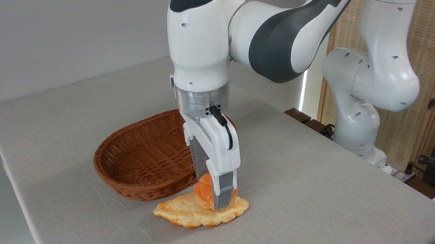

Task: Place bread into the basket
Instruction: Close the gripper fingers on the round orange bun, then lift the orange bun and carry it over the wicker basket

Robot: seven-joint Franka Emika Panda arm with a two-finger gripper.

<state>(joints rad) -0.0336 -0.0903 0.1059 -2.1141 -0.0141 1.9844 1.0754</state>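
The robot's gripper (213, 197) points down, and its fingers (224, 190) are open around the little round orange bun (203, 194), one finger on each side. The bun sits on top of a flat, pale golden bread (186, 213) that lies on the grey surface (316, 190). The brown woven basket (143, 158) is just to the left, right beside the flat bread, and it has nothing in it. The white arm (209, 47) bends down from above.
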